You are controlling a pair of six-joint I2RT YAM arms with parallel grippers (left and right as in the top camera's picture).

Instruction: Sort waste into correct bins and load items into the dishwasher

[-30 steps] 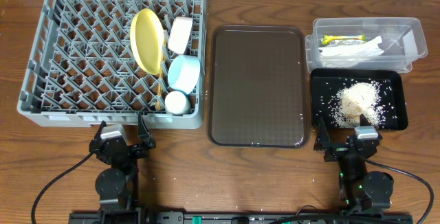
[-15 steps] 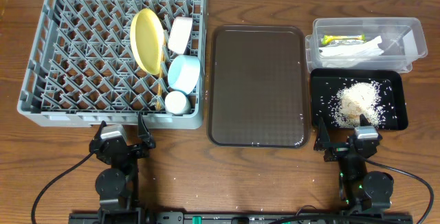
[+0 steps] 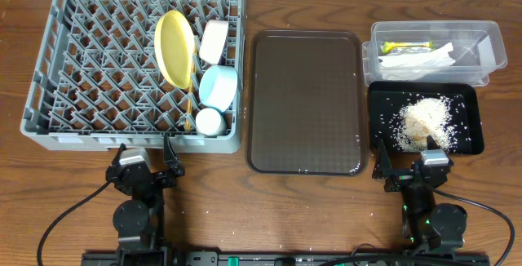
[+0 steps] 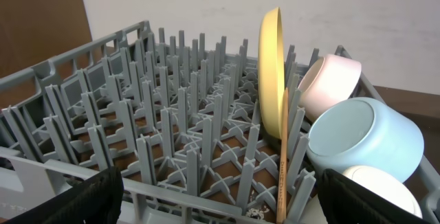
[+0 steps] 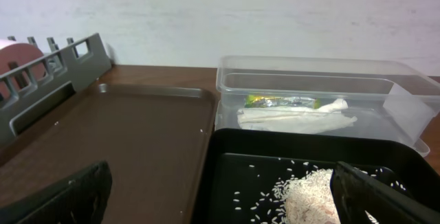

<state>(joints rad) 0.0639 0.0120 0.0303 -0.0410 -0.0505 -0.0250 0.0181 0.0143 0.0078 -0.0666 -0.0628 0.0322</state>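
The grey dish rack [image 3: 49, 95] holds the pale yellow plate [image 3: 174, 47] on edge, a pink bowl [image 3: 214, 41], the light blue bowl [image 3: 218, 86], the small white cup [image 3: 210, 121] and a wooden chopstick [image 3: 188, 109]. The clear tub [image 3: 432, 29] holds the green-and-yellow wrapper [image 3: 406, 47] and white napkin [image 3: 420, 61]. The black tray [image 3: 466, 139] holds rice [image 3: 422, 121]. My left gripper [image 3: 144, 161] is open and empty in front of the rack [image 4: 103, 114]. My right gripper [image 3: 408, 166] is open and empty in front of the black tray [image 5: 275, 155].
The dark brown serving tray [image 3: 306, 99] lies bare between the rack and the bins; it shows at left in the right wrist view [image 5: 124, 148]. A few rice grains lie on the table near its front edge. A wall stands behind the table.
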